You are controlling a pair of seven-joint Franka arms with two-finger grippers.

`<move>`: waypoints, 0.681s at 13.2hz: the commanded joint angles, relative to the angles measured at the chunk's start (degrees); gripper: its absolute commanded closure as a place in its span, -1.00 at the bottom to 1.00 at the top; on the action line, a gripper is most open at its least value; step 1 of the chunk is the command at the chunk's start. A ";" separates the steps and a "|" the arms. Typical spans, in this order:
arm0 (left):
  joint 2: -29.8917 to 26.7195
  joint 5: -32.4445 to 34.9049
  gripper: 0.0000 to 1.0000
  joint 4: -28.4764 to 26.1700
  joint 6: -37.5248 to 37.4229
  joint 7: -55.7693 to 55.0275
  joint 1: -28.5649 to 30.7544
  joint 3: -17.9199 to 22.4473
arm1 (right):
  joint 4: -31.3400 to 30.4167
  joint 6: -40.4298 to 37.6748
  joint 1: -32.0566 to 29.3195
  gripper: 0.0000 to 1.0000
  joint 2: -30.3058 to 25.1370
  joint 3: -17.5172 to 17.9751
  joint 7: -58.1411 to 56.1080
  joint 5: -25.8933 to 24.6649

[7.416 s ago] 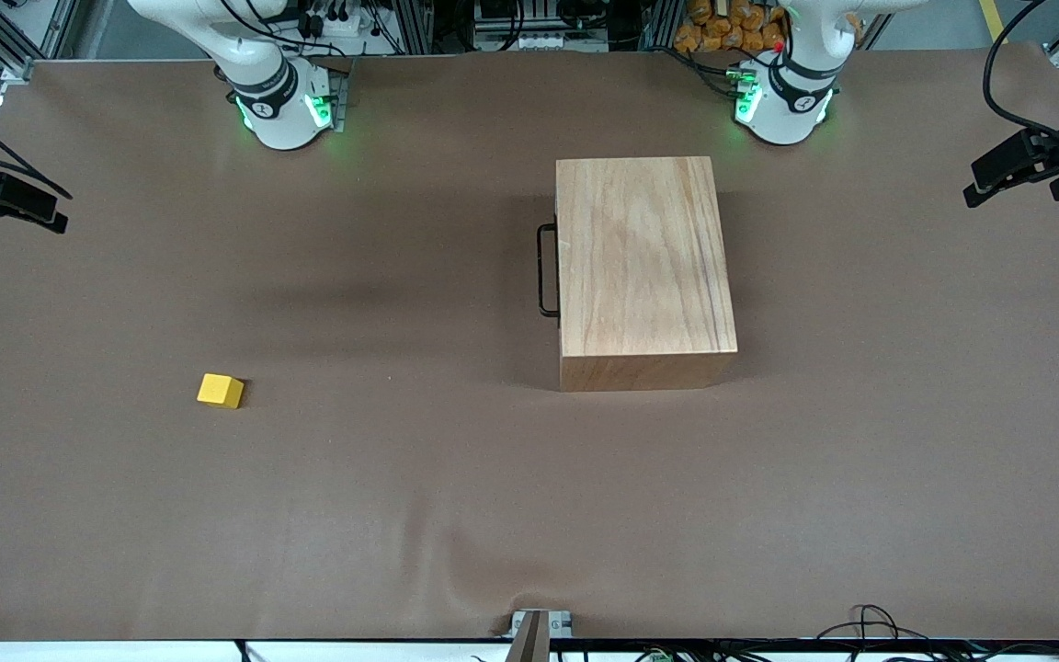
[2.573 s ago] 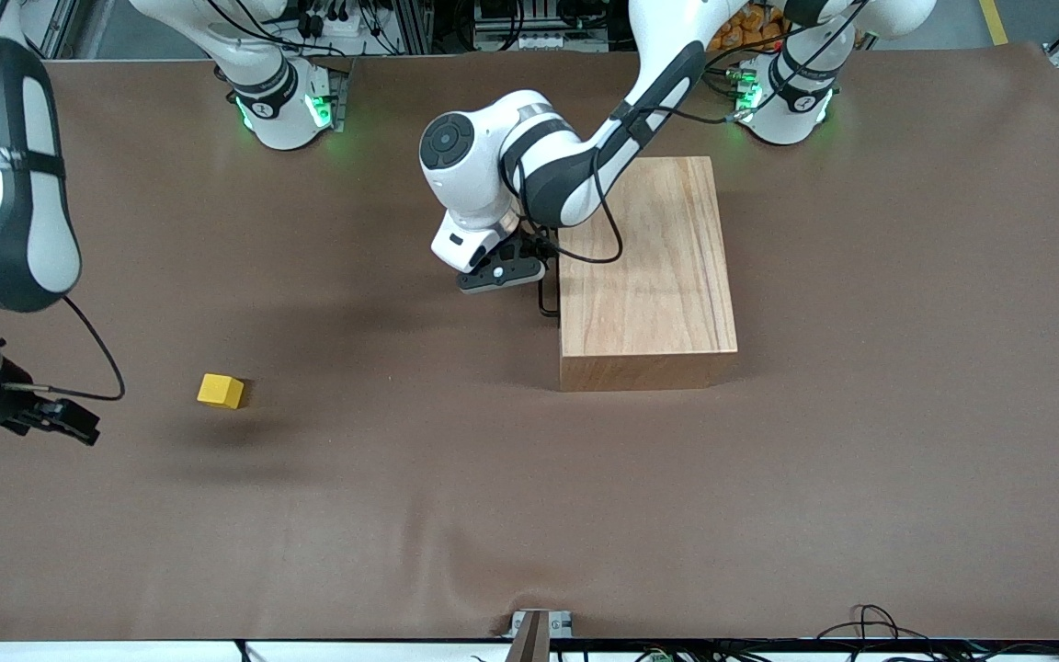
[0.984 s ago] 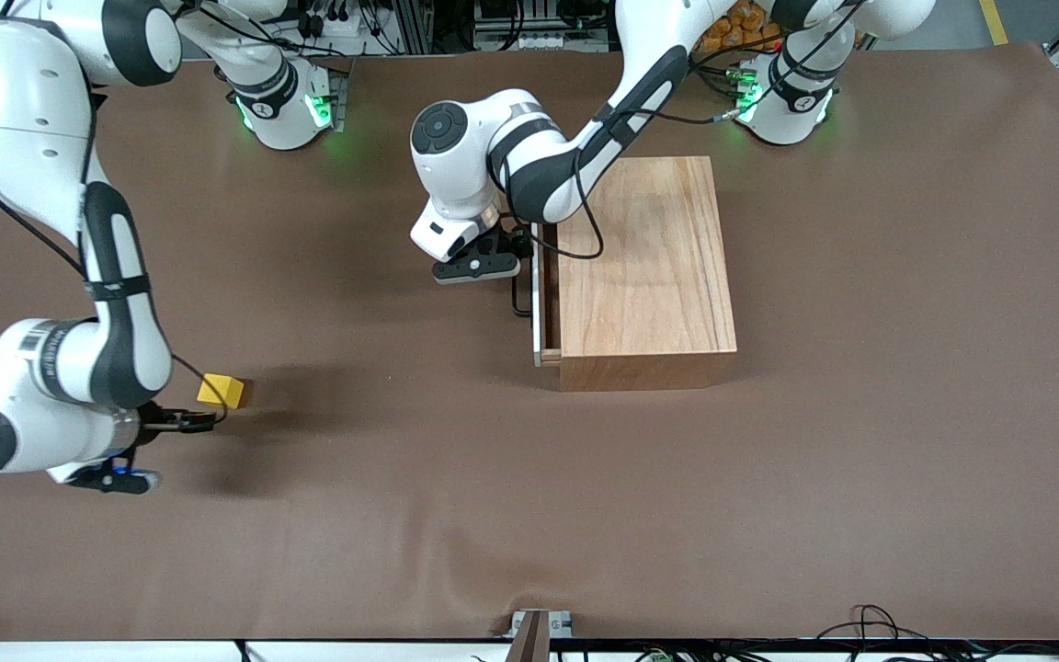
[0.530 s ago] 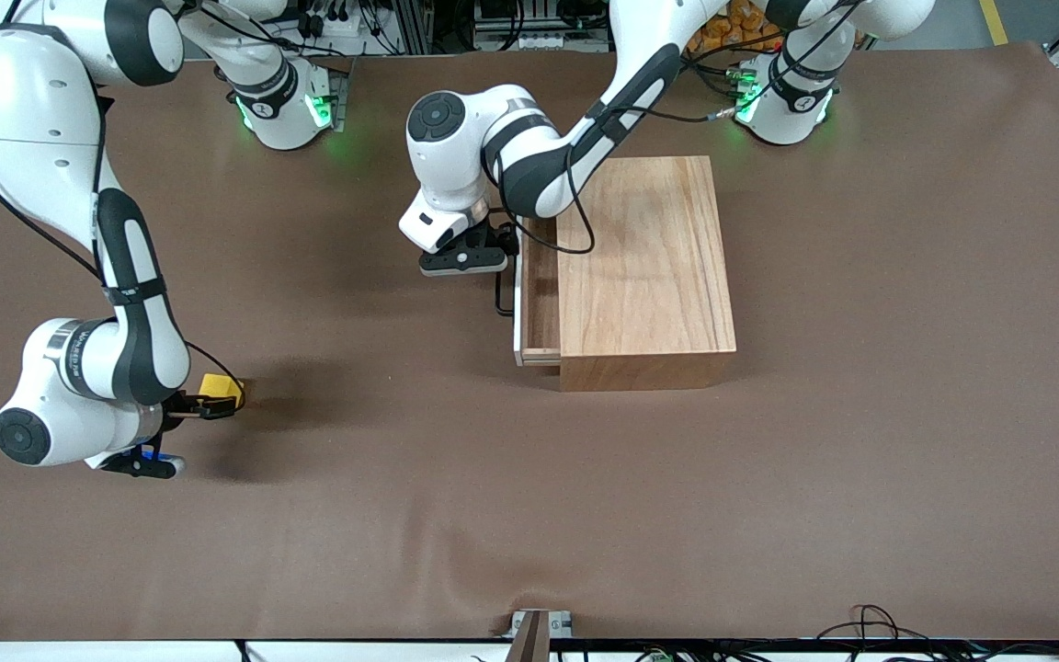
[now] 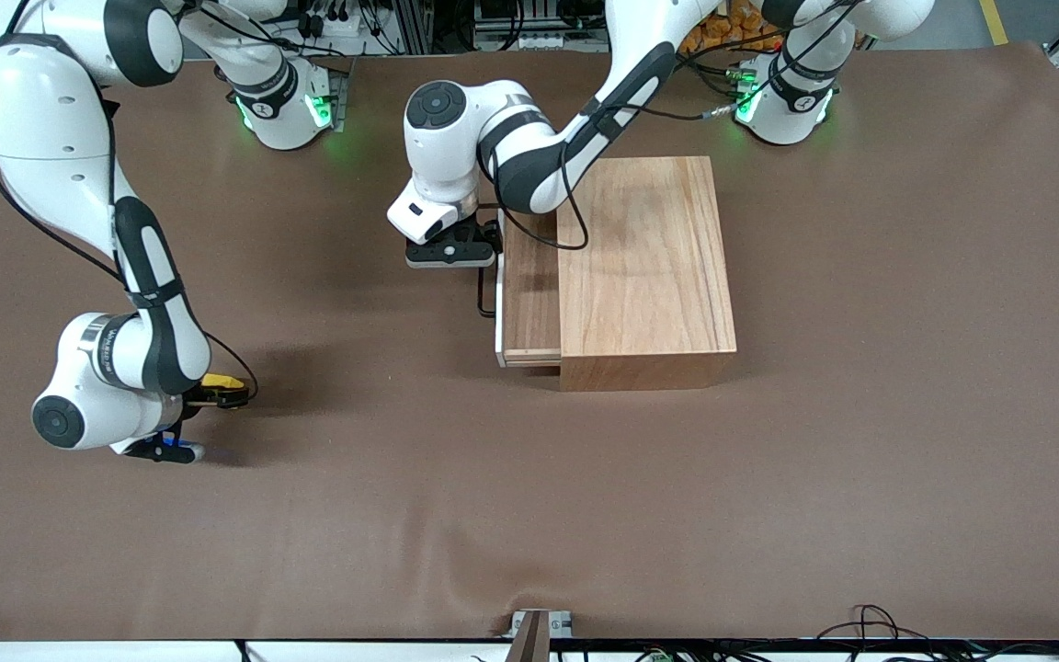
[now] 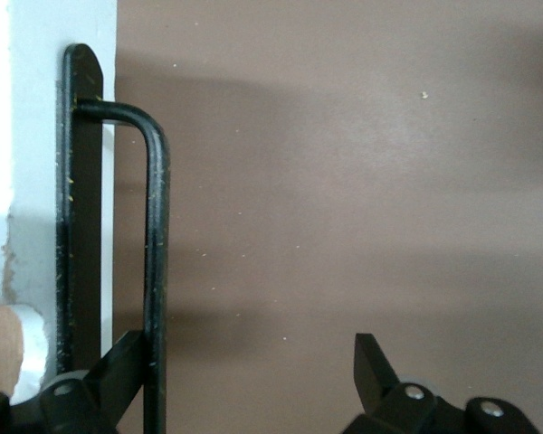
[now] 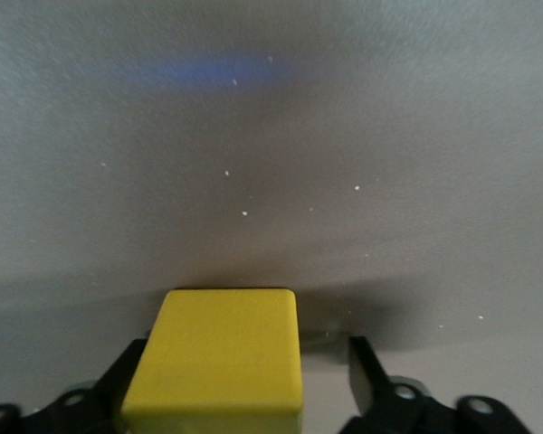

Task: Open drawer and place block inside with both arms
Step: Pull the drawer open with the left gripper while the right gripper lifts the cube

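Note:
The wooden box (image 5: 644, 257) stands near the left arm's base. Its drawer (image 5: 529, 294) is pulled partly out toward the right arm's end of the table, white front edge (image 5: 498, 303) leading. My left gripper (image 5: 456, 254) is at the black loop handle (image 5: 482, 299). In the left wrist view the gripper (image 6: 244, 375) is open, and the handle bar (image 6: 154, 253) lies against one finger (image 6: 118, 371). The yellow block (image 5: 220, 380) rests on the table. My right gripper (image 5: 222, 393) is down around it. In the right wrist view the gripper (image 7: 244, 380) is open, with the block (image 7: 222, 353) between its fingers.
The brown table cover (image 5: 585, 496) is bare between the block and the box. Both arm bases (image 5: 286, 110) (image 5: 782, 106) glow green along the table's farthest edge from the front camera. A small bracket (image 5: 539, 623) sits at the nearest edge.
The drawer has slid farther out toward the right arm's end, my left gripper moving with the handle. My right gripper has closed in on the block and now straddles it.

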 commanded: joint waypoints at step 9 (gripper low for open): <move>2.43 -1.42 -1.00 1.69 8.89 -0.27 -2.05 -0.57 | 7.05 -4.11 -2.93 1.00 -10.45 -0.37 -17.36 0.32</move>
